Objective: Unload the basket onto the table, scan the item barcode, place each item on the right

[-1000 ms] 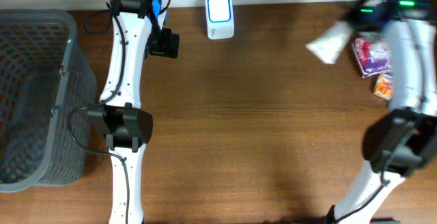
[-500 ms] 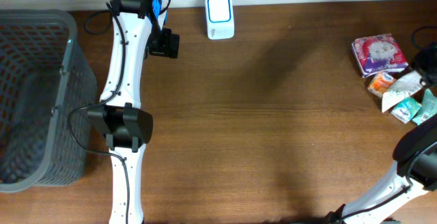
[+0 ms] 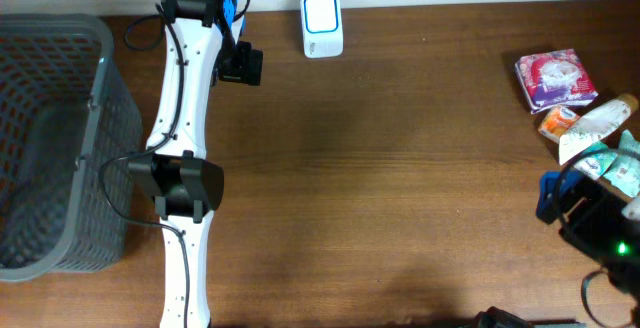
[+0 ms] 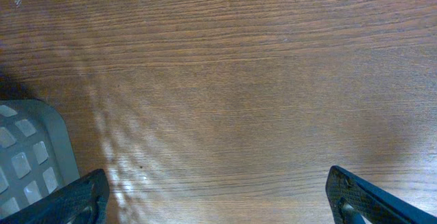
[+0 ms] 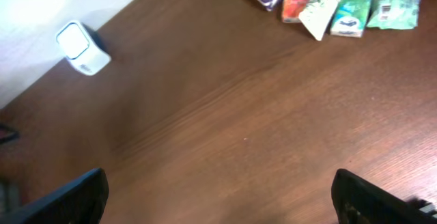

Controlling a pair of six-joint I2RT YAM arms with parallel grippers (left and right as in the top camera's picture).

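The white barcode scanner [image 3: 322, 24] stands at the table's far edge and also shows in the right wrist view [image 5: 82, 48]. The items lie in a pile at the right: a purple pack [image 3: 556, 78], an orange packet [image 3: 560, 123], a white tube [image 3: 603, 120] and green packets [image 3: 622, 163]. From the right wrist these items [image 5: 321, 12] sit far ahead at the top. My right gripper [image 3: 565, 193] [image 5: 218, 197] hangs open and empty just in front of the pile. My left gripper [image 3: 240, 64] [image 4: 218, 197] is open and empty over bare wood, left of the scanner.
A grey mesh basket [image 3: 60, 138] fills the left side of the table, and its corner [image 4: 31, 152] shows in the left wrist view. The left arm [image 3: 180, 178] stretches along the basket's right side. A brown wooden tabletop [image 3: 400, 188] lies between the arms.
My right gripper, shut on a white item near the pile a second ago, has opened and let it go. It has pulled back to the near right. The left arm has not moved.
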